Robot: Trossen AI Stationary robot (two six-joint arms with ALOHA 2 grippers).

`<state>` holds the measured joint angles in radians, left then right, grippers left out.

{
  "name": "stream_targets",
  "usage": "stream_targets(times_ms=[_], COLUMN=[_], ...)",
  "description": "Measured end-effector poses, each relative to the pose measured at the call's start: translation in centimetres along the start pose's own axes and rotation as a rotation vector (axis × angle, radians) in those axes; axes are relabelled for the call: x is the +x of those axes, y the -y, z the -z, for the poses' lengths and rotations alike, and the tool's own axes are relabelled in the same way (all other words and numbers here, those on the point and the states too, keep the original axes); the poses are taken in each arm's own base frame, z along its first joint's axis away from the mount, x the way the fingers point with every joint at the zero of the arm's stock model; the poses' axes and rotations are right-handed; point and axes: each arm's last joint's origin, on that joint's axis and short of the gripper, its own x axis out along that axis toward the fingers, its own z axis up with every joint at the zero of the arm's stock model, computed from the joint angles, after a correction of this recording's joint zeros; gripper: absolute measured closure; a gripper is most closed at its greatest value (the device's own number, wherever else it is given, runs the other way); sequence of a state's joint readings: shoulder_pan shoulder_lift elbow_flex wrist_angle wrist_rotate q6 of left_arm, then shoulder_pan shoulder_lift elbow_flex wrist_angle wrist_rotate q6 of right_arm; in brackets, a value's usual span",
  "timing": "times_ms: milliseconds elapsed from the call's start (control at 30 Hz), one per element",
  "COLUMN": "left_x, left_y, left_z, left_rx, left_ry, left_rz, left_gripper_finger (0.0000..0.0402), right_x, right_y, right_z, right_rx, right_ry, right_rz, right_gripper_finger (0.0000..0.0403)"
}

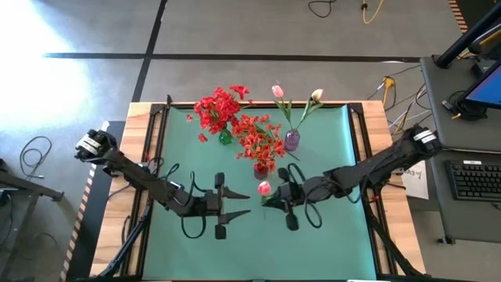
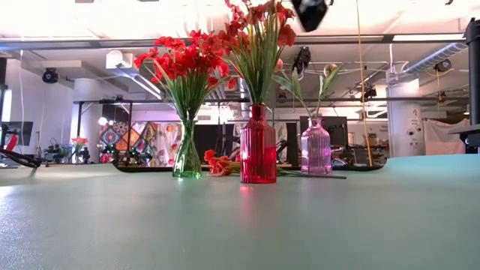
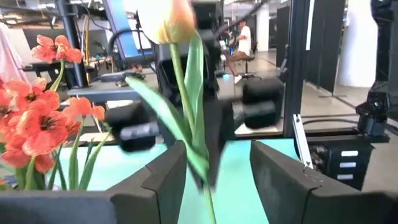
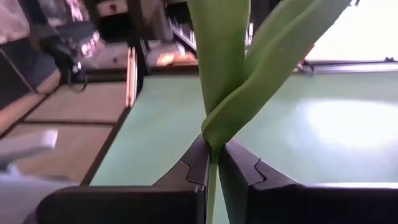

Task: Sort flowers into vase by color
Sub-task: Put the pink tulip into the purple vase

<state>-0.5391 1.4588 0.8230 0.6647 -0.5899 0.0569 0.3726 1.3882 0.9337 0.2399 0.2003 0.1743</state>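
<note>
High view shows the green table mat (image 1: 329, 235) with both arms reaching in toward the middle, and at the back three vases: a green vase (image 1: 225, 138) stuffed with red flowers (image 1: 219, 106), a red vase (image 1: 261, 167) with orange-red flowers (image 1: 261, 135), and a purple vase (image 1: 291, 140) with two tulips (image 1: 276, 92). The right gripper (image 4: 214, 163) sits near the mat's centre, pinched tight on the stem of a pink tulip (image 1: 264, 187) just in front of the red vase. The left gripper (image 3: 217, 180) hangs close beside it, fingers partly open with nothing in them.
</note>
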Motion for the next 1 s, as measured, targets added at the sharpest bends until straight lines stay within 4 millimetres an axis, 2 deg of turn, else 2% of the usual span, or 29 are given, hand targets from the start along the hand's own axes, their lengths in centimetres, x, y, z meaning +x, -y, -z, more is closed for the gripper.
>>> stream_targets(times_ms=[167,333,467,633,800,1000], left_x=[-1.0,-1.5,-1.6,-1.7,-1.8,-1.7], left_y=[-0.4,-0.8,-0.8,-0.9,-0.9,-1.1], left_z=[-0.5,-0.6,-0.5,0.0,0.5,0.6], left_rx=[-0.038,-0.045,-0.033,-0.015,-0.004,0.015], left_ry=[-0.061,-0.112,-0.132,-0.174,-0.223,-0.234], left_rz=[0.008,0.007,0.005,0.003,-0.001,-0.009], left_gripper_finger=[0.0237,0.0237,0.0237,0.0237,0.0237,0.0237], right_x=[-4.4,-8.2,-10.5,-13.3,-14.8,-14.5], right_y=[-0.3,-0.6,0.3,2.0,3.3,5.1], right_z=[-1.1,-1.9,-2.5,-2.6,-3.4,-4.0], right_rx=[0.071,0.149,0.195,0.223,0.270,0.239], right_ry=[-0.104,-0.133,-0.076,0.017,0.167,0.240], right_rz=[-0.009,0.001,0.203,0.552,0.790,1.005], right_gripper_finger=[0.0385,0.0385,0.0385,0.0385,0.0385,0.0385])
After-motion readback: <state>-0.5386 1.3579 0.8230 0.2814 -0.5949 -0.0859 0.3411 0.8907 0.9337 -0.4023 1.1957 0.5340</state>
